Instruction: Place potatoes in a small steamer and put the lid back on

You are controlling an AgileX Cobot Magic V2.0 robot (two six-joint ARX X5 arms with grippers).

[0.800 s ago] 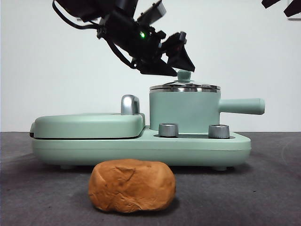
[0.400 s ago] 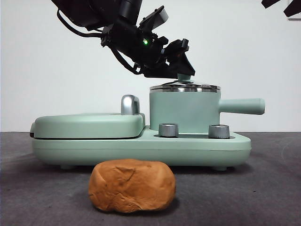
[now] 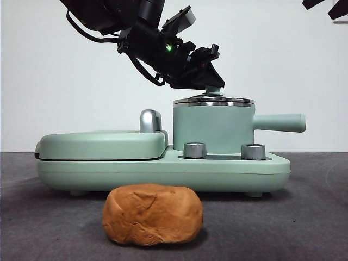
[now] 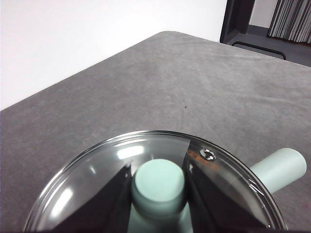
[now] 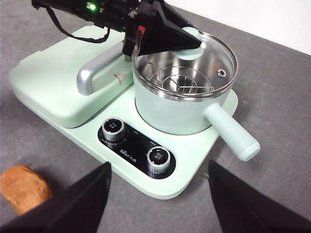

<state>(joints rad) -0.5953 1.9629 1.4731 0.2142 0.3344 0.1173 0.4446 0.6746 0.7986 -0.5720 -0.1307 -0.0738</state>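
Two jaws of my left gripper now stand one on each side of the lid's mint-green knob, pressed against it; a second ago they hung just above and short of it, so I have come down and closed in over that second. That means the opening step is nearly set: the glass lid still sits flat on the small steamer, steel rim on steel rim, and nothing has been lifted yet. I judge the next move is a straight raise, kept level, since the knob is small and smooth and the lid could tip or slip if I pull at a slant. Through the glass the right wrist view shows a wire rack in the pot and no food. The potato lies on the grey table toward its front edge, before the green cooker base and below its flat griddle side, well apart from my left gripper and low beneath it. My right gripper waits spread wide, high over the table in front of the control knobs, holding nothing.
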